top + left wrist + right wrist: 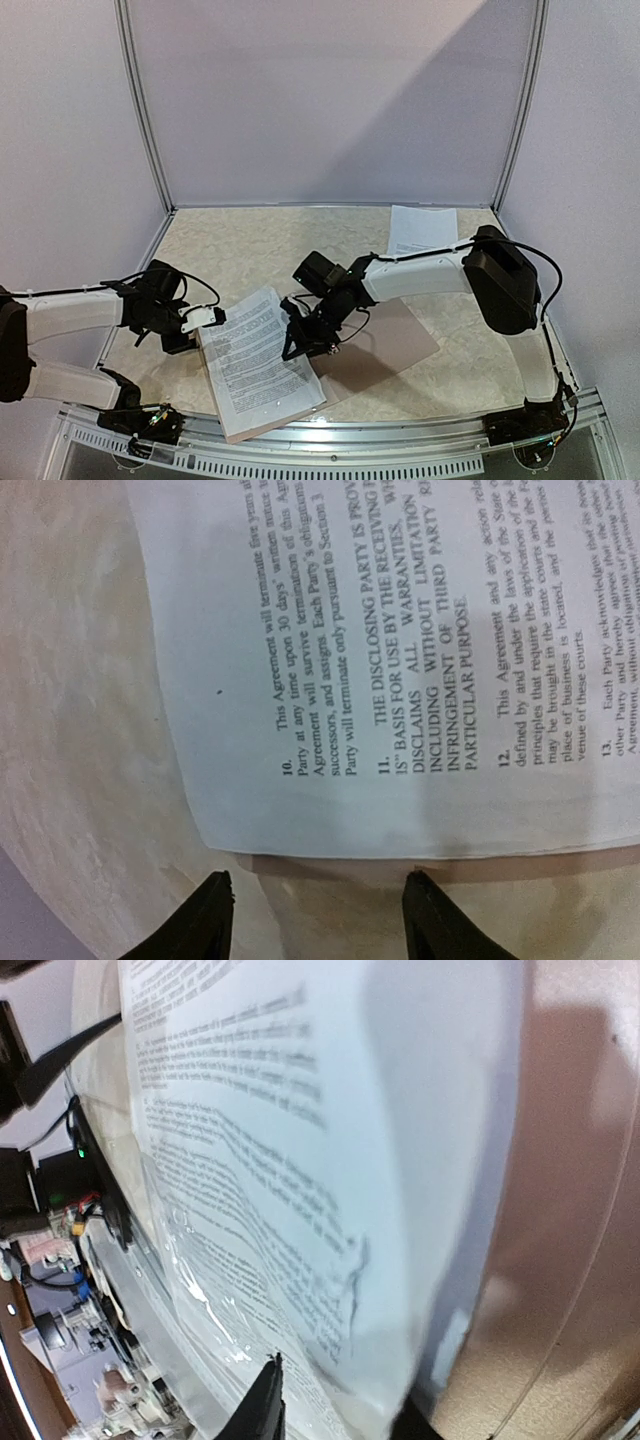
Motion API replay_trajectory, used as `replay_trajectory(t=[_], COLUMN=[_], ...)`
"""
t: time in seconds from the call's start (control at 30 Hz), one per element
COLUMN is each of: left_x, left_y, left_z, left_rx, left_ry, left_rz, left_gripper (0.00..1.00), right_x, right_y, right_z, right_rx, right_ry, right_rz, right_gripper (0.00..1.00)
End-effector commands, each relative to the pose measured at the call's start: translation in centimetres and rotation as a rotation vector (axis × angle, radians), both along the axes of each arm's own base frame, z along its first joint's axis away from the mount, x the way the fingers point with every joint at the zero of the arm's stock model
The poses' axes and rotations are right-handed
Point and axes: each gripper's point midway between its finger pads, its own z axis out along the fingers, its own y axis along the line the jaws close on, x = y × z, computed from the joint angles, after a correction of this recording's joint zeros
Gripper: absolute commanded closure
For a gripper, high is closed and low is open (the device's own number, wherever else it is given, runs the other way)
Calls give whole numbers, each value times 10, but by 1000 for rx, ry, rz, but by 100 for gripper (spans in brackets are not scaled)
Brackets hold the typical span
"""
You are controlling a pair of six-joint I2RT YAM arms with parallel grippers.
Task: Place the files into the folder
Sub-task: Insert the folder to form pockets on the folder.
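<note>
The files point(255, 355) are white printed sheets lying on the left leaf of the open tan folder point(395, 340), whose bare right leaf lies flat. My left gripper point(212, 318) is open at the sheets' left edge. In the left wrist view its fingertips point(215, 885) stop just short of the paper point(400, 680), with a thin strip of the folder point(330, 865) between. My right gripper point(298, 340) is at the sheets' right edge near the spine. In the right wrist view its jaws point(340, 1420) stand apart. The raised paper edge point(300, 1110) runs between them and hides one finger. The folder leaf point(570, 1210) lies beside.
One more printed sheet point(422, 228) lies at the back right corner of the marbled table. White booth walls close in the back and both sides. A metal rail point(330, 440) runs along the near edge. A glossy clear sleeve point(200, 1290) covers the paper.
</note>
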Motion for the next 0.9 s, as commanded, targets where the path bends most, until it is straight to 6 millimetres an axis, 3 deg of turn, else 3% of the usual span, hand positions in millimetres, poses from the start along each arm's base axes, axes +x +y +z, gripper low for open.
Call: replay_trajectory(t=[0.0,0.2,0.57,0.63,0.73,0.87], left_x=[-31,-28,-29,-29,-26,-17], left_y=[22,24,29,30,32,33], left_z=[-24,-31,-35,-34,-30,-17], left_rx=[117,135,158,165,171,175], left_ry=[109,109,111,107,90,55], left_rz=[-8,0,-3,2,8,21], left_gripper=[40,40,40,40,40,39], right_x=[-2,-3,-12,-9,2,22], right_y=[-13,-7,3,1,-5,-13], right_z=[2,-9,-14,-13,-5,24], right_rx=[-27,-10,34,17,-23,-73], right_ry=[-29,1,56,46,-22,-155], right_rz=[22,30,23,21,12,34], right_gripper=[78,100,100,94,77,57])
